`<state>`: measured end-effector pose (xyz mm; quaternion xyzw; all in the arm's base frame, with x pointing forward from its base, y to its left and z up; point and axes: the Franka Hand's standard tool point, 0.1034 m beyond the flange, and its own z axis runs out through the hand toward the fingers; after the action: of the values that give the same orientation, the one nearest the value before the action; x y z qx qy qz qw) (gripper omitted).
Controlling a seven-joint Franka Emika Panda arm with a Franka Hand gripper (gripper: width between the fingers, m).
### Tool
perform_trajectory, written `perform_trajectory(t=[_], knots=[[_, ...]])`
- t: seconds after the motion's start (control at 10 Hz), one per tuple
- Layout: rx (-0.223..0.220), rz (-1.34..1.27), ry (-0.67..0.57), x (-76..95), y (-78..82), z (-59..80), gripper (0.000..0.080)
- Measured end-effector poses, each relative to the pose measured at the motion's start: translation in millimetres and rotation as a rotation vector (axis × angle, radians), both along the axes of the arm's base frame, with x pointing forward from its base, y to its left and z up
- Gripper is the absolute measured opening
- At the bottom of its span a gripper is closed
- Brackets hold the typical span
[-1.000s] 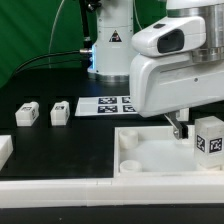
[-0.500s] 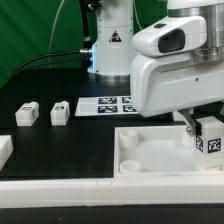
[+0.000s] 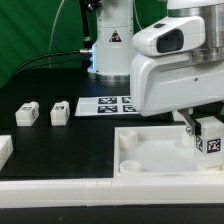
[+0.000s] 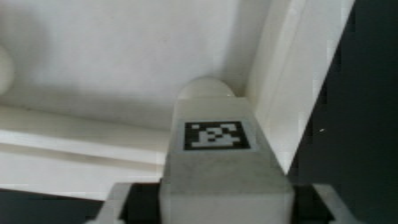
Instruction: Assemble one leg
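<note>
The hand [image 4: 217, 203] is closed on the leg [image 3: 210, 137], holding it upright over the tray [image 3: 150, 160] at its corner on the exterior view's right. The leg's far end is close against the tray's raised wall. Whether that end sits in a corner hole is hidden. The likely fault is misalignment: if the tip rests on the rim, pressing down could tilt the leg in the grip or shove the tray across the tabletop [image 3: 60, 140]. Letting go early could leave it toppled.

leg [image 3: 209, 138]: smooth white plastic | tabletop [image 3: 70, 142]: matt black | marker board [image 3: 92, 105]: matt white
</note>
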<state>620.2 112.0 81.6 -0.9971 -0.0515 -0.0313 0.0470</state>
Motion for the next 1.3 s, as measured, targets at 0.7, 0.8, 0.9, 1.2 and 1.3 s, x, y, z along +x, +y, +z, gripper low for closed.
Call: perform_trajectory(t=[0.7,0.8,0.9,1.2,1.3], knots=[[0.09,-0.853,0.061,-1.1,-4.2,-0.8,0.0294],[0.105,-0.972,0.077,-0.8,-4.8,-0.7,0.0294],[0.114,-1.025,0.086,-0.8,-4.7,-0.8,0.0294],[0.157,-1.328,0.142,-1.7,-2.0,-1.3,0.0294],[0.171,-1.433,0.163,-2.0,0.0,-1.6,0.0294]])
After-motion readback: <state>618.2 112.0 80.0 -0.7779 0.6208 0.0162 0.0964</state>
